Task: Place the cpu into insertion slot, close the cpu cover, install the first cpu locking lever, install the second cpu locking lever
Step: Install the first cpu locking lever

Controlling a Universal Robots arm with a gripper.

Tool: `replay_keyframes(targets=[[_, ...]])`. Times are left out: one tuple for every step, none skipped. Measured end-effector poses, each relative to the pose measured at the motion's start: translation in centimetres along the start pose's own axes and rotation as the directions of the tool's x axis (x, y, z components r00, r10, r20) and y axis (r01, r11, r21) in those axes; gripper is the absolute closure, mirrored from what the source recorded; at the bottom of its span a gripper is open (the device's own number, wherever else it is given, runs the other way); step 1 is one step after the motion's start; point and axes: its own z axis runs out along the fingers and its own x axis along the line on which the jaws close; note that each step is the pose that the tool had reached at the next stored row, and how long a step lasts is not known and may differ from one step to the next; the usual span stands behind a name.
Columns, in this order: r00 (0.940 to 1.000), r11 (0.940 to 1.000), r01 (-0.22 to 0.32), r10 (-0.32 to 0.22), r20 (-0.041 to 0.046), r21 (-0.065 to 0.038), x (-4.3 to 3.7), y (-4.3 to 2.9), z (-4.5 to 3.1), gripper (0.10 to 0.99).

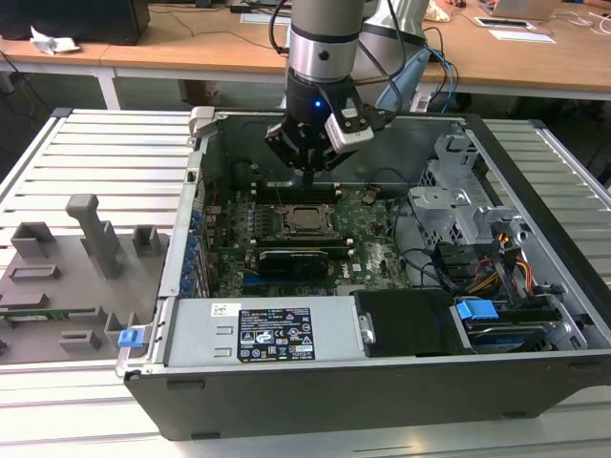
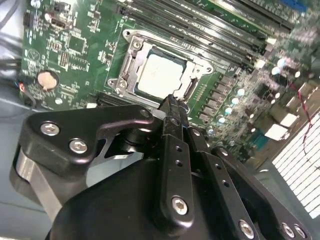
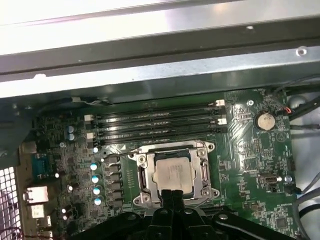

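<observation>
**Cpu seated, cover down: lever work in hand**

We are seeing the cpu (image 3: 172,172) lying in the insertion slot (image 3: 141,176), mid-board, with the cpu cover (image 3: 206,167) seemingly down. The gripper (image 3: 172,195) is hovering over the socket's edge, its fingers pressed together and empty. We are judging that latching calls for a precise push. The levers are hard to make out.

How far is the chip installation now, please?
Done: the chip sits in its socket, with the metal cover down around it. In hand: the shut pincer hovers at the socket's edge, holding nothing. Left: whether the cover is locked down, I cannot tell.
</observation>
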Motion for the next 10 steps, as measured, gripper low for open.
replay_keyframes(targets=[[1.0, 1.0, 0.003, -0.003, 0.0009, -0.003, 0.09, -0.01, 0.04, 0.98], [1.0, 1.0, 0.004, -0.004, 0.0017, -0.006, 0.27, -0.03, 0.07, 0.98], [1.0, 0.9999, 0.005, -0.005, 0.0027, -0.011, 0.58, -0.06, 0.13, 0.98], [1.0, 0.9999, 0.006, -0.006, 0.0031, -0.014, 0.8, -0.09, 0.18, 0.98], [1.0, 0.9998, 0.007, -0.007, 0.0032, -0.02, 1.11, -0.12, 0.23, 0.98], [1.0, 0.9997, 0.008, -0.008, 0.0032, -0.023, 1.32, -0.14, 0.26, 0.98], [1.0, 0.9996, 0.009, -0.008, 0.0041, -0.028, 1.87, -0.2, 0.32, 0.98], [0.9999, 0.9995, 0.009, -0.009, 0.0046, -0.031, 2.21, -0.24, 0.37, 0.98], [0.9999, 0.9994, 0.01, -0.01, 0.0047, -0.032, 2.4, -0.26, 0.39, 0.98], [0.9999, 0.9994, 0.011, -0.011, 0.005, -0.033, 2.62, -0.28, 0.4, 0.98]])
